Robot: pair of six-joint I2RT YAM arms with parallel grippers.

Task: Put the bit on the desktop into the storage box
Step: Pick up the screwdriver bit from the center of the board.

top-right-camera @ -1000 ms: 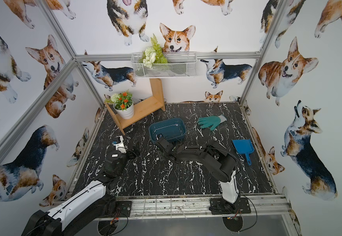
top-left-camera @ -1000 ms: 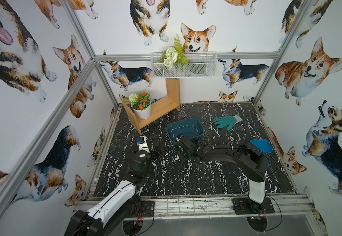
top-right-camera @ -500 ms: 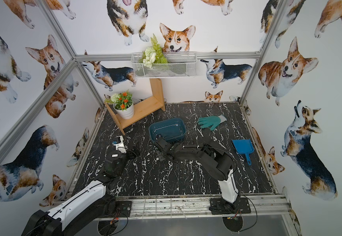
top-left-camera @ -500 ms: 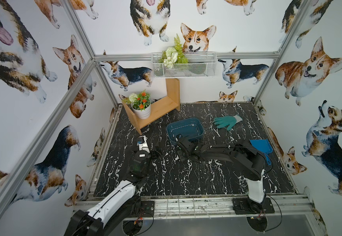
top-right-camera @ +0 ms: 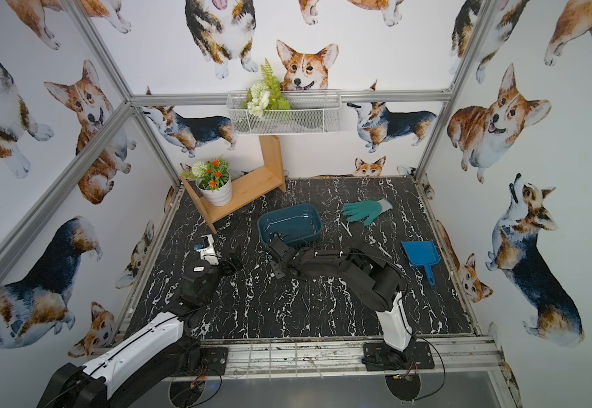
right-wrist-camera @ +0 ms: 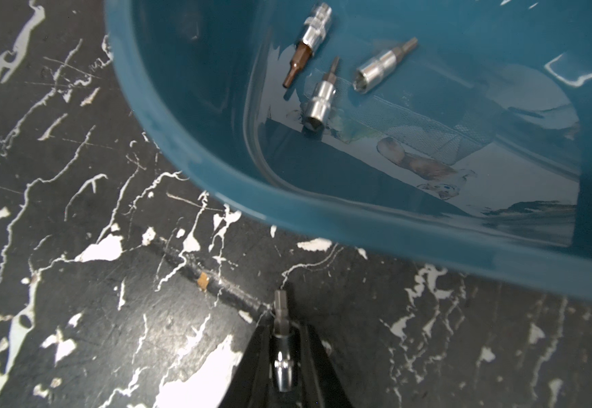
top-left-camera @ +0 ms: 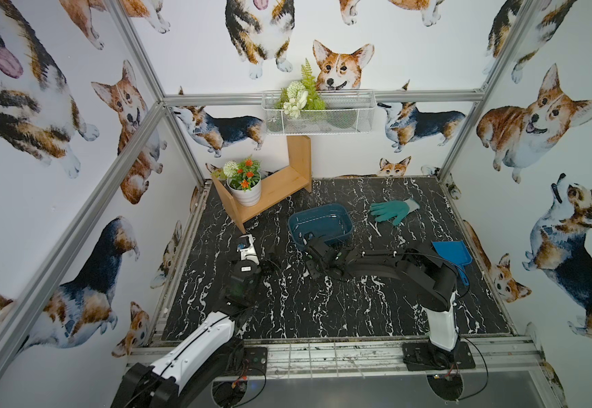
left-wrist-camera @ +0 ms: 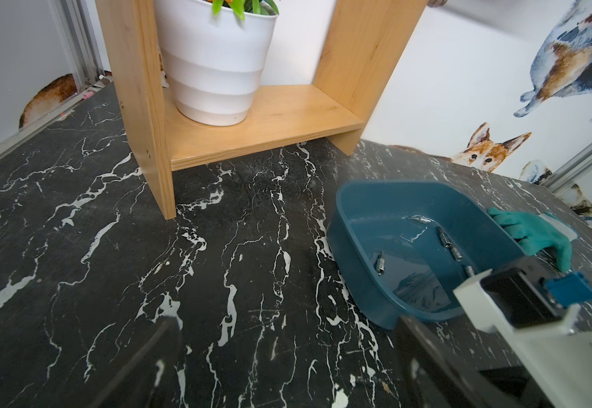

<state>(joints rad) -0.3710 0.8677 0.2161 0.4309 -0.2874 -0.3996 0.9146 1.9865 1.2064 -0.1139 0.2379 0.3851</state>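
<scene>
The small shiny metal bit (right-wrist-camera: 282, 339) is down by the black table with white streaks (right-wrist-camera: 75, 282), just beside the near wall of the dark teal plastic storage box (right-wrist-camera: 322, 219), not inside it yet. The right gripper (right-wrist-camera: 283, 326) has just squeezed its jaws onto the bit, so the grab looks done. I cannot tell if the bit is off the table yet. Next it needs to go up and over the rim. Three silver bits (right-wrist-camera: 317, 102) already lie in the box. The left gripper (left-wrist-camera: 285, 321) waits wide open, holding nothing.
</scene>
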